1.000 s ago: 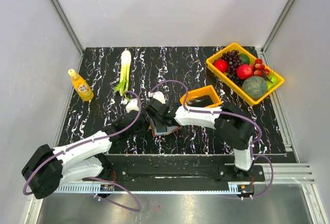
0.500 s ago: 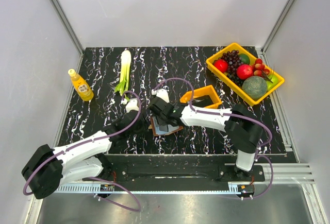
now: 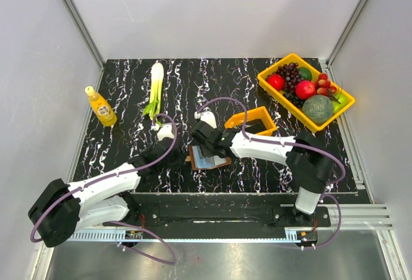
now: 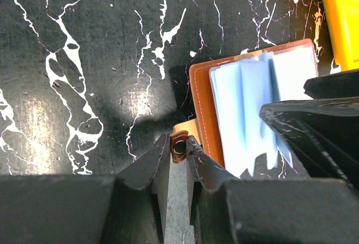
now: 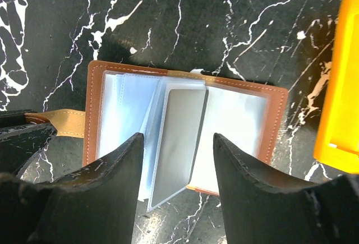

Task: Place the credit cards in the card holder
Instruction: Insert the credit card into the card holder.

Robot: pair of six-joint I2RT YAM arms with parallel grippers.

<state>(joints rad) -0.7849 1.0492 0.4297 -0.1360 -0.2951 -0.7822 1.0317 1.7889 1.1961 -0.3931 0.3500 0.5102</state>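
On the far left of the black marble table (image 3: pixel 129 80) stands a yellow bottle (image 3: pixel 101 107). A leek (image 3: pixel 155 87) lies lengthwise farther back.

The left gripper (image 4: pixel 178 143) sits low at the table's near middle. Its fingers are pinched together on the tan strap (image 5: pixel 59 125) that sticks out from the left edge of the card holder (image 5: pixel 241 115), right at the metal snap (image 4: pixel 178 144).

The card holder lies open and flat on the marble – brown stitched rim up, pale clear sleeves fanned across its inside – just beside the left gripper and directly under the right one. One grey credit card (image 5: pixel 175 160) shows among the middle sleeves, lying at a slight tilt. Whether it is fully inside a sleeve cannot be told.

The right gripper (image 5: pixel 178 136) hangs over the open holder with its fingers well apart – one over the left sleeves, one over the right, the grey card between them. They hold nothing that the views show, and whether they touch the sleeves cannot be told.

Just right of the holder stands a small orange bin (image 3: pixel 241 118). In the far right corner a yellow tray (image 3: pixel 275 65) carries grapes (image 3: pixel 290 74), a red apple (image 3: pixel 305 89) and a green melon (image 3: pixel 317 108).
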